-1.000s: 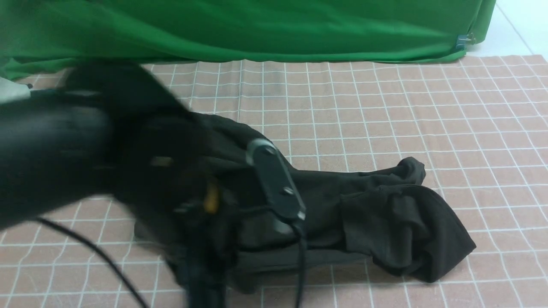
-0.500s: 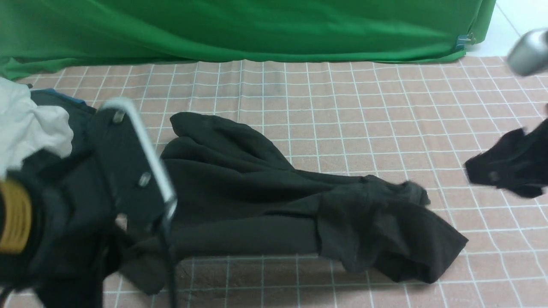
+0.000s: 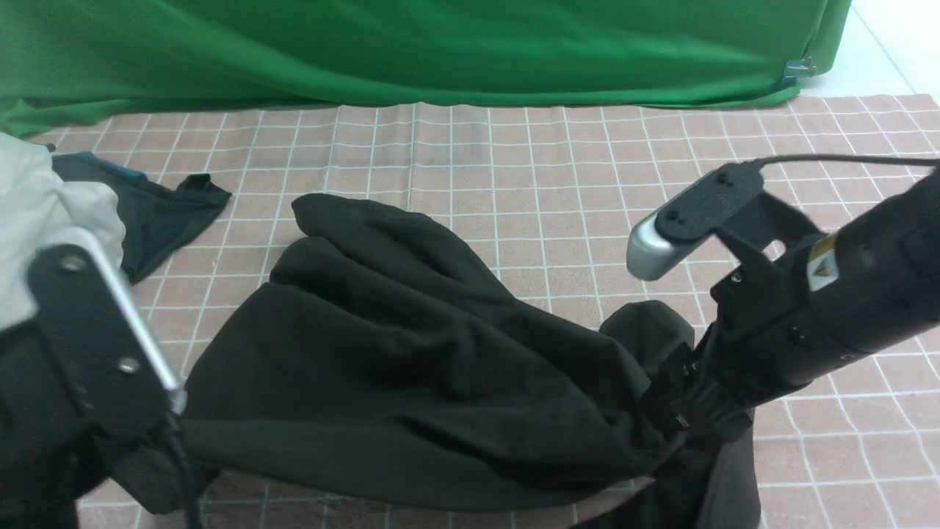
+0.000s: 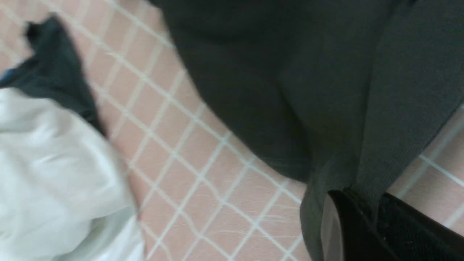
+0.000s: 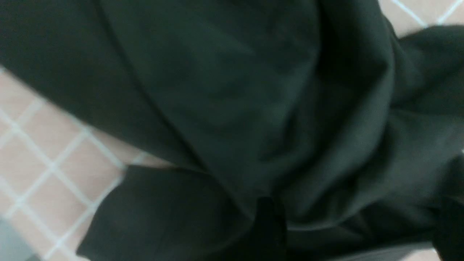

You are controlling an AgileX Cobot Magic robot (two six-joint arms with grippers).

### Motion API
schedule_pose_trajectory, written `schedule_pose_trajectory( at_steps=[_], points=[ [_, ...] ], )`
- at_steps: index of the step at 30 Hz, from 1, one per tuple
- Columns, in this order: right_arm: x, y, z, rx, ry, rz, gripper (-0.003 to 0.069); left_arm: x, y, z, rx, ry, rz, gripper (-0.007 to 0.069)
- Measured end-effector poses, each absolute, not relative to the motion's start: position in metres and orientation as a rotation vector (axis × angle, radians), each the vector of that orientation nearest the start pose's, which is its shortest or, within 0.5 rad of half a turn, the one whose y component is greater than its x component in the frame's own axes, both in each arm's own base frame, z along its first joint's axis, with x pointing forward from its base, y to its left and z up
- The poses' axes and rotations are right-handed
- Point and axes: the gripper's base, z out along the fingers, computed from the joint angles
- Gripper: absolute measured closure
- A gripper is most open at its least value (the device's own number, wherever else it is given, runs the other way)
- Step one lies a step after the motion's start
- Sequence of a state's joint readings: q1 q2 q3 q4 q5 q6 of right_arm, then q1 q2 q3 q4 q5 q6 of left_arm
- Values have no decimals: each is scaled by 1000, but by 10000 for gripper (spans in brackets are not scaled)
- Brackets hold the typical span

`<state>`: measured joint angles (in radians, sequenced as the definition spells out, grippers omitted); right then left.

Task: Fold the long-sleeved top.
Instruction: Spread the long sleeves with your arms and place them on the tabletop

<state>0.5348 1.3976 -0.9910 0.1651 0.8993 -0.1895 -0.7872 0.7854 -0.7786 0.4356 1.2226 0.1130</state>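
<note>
1. The left end effector [image 4: 362,198] is clamped on a ribbed edge of the long-sleeved top [image 3: 411,353], with the strip of cloth pinched between its jaws. In the front view it sits in the lower left corner of the frame.
2. The right end effector [image 5: 359,203] is pressed into the top at the lower right of the front view. Its blurred wrist view shows the dark jaws standing wide apart with folds of cloth between them.
3. The top stretches across the lower middle of the frame between the two arms, bunched and creased on the checked tabletop [image 3: 558,162].
4. At the left edge lie a white garment [image 3: 44,213] and a dark cloth [image 3: 161,213] with a blue edge, just beside each other.
5. A green backdrop [image 3: 440,51] fills the top of the frame.
</note>
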Motion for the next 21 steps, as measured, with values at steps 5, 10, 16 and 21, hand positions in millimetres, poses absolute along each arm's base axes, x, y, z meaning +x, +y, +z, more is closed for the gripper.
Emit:
schedule_pose_trajectory(
  at_steps=[5, 10, 16, 21],
  points=[
    [235, 136, 252, -738, 2753, 112, 88, 100, -49, 321, 1146, 2270, 331, 577],
    [242, 120, 242, -588, 2788, 70, 90, 97, -48, 322, 1137, 2265, 313, 577],
    [240, 105, 209, -478, 2849, 82, 90, 97, -48, 322, 1137, 2268, 306, 577],
    [246, 107, 178, -439, 2884, 112, 124, 97, -48, 322, 1137, 2268, 305, 577]
  ],
)
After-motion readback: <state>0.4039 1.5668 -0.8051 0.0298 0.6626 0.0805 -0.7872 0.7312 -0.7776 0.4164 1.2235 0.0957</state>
